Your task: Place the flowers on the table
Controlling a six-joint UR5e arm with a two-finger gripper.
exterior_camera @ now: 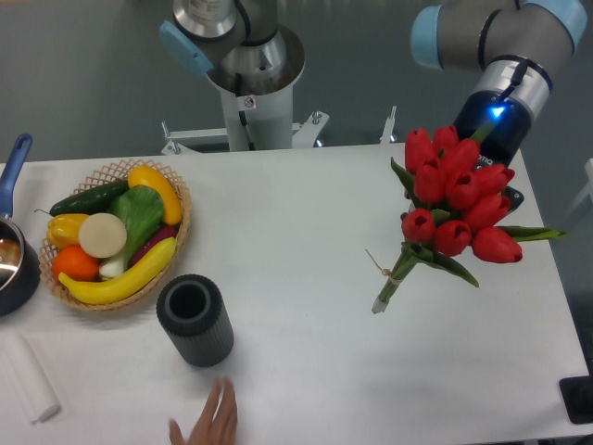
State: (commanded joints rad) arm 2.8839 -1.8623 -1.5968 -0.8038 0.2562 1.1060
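Observation:
The flowers (456, 204), a bunch of red tulips with green leaves and string-tied stems, hang tilted over the right side of the white table (306, 278). The blooms are up and to the right, and the stem ends (382, 304) point down-left, well above the tabletop. My gripper (508, 195) comes down from the upper right, directly behind the blooms. Its fingers are mostly hidden by the tulips, and it appears shut on the bunch, holding it up.
A wicker basket (176, 190) of produce sits at the left, with a dark ribbed cylinder (195, 320) in front of it. A pot (14, 264) with a blue handle and a white roll (28, 380) are at the left edge. A human hand (208, 422) reaches in at the bottom edge.

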